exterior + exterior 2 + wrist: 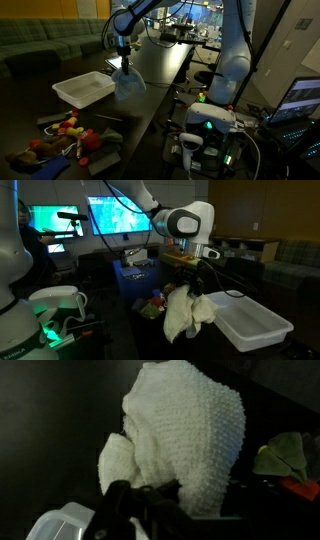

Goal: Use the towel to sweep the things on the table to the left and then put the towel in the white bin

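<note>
Grips a small, soft, off-white towel (185, 435) of nubbly, waffle-like weave by its bunched upper end, with the dark two-fingered gripper (124, 58) clenched tight on the cloth. Reaches down from a glossy white, rounded arm (180, 222). Lets the cloth hang limp in thick, crumpled folds below the jaws in both exterior views, above the long, smooth black table (160, 75); cannot tell whether the lowest fold touches the top. Holds it just beside one long rim of a shallow rectangular white plastic bin (83, 90) with rolled edge and faintly translucent walls, outside the tub and not in it. Shows one rounded corner of that tub at the lower edge of the wrist view. Leaves a loose cluster of small plush and plastic toys (65, 128) in red, yellow, orange and blue near one end of the table, past a short side of the tub and close to the table's edge. Catches, at the side of the wrist view, a soft green-yellow lump and an orange-red one beside the cloth.
</note>
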{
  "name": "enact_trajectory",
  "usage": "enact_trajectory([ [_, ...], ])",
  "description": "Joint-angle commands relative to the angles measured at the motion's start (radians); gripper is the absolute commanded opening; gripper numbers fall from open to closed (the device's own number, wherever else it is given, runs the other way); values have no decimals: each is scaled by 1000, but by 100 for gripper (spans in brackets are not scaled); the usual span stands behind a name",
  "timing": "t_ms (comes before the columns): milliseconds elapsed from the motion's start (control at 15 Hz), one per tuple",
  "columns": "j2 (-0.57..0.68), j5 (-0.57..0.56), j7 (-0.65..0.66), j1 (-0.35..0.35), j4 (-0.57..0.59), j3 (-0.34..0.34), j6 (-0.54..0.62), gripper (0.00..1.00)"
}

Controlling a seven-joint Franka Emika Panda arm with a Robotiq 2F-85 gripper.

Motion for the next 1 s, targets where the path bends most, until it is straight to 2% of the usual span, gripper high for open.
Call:
enact_trajectory([
  [0,29,-27,-39,4,2,-4,15,4],
  [200,90,-27,-38,22,-1,12,95,4],
  [467,226,-49,10,78,21,45,227,4],
  [733,346,-50,40,121,76,84,250,4],
  [933,367,-25,13,130,101,147,231,4],
])
